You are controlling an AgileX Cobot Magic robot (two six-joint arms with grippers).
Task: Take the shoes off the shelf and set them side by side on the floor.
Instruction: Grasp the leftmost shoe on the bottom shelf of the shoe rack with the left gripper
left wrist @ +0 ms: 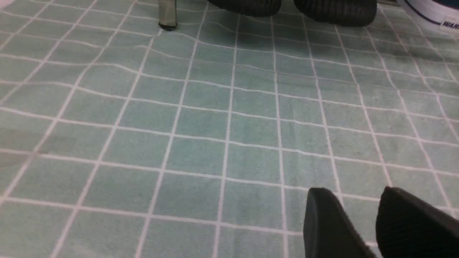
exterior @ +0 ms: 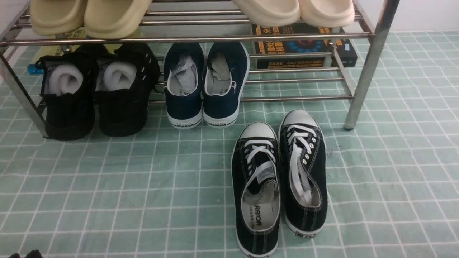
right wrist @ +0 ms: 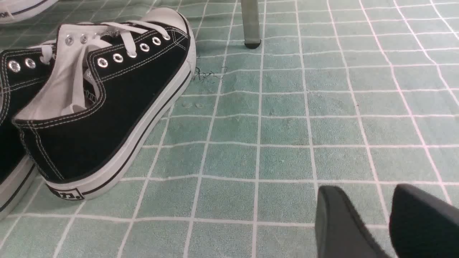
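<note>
The two all-black knit shoes (exterior: 68, 107) (exterior: 123, 104) stand side by side at the left end of the silver shelf (exterior: 186, 38), on its lower tier, heels toward me and white stuffing inside. In the left wrist view their heels (left wrist: 247, 5) (left wrist: 337, 10) show at the far edge beside a shelf leg (left wrist: 168, 14). My left gripper (left wrist: 355, 191) hovers open over the green gridded floor (left wrist: 200, 122), well short of them, with nothing between its fingers. My right gripper (right wrist: 364, 188) is open and empty over the floor (right wrist: 279, 125).
A navy white-soled WARRIOR pair (exterior: 206, 86) sits on the shelf beside the black shoes. A black canvas pair with white toe caps (exterior: 279, 179) lies on the floor in front, left of my right gripper. Cream slippers (exterior: 89, 16) and a box (exterior: 304, 46) occupy the shelf.
</note>
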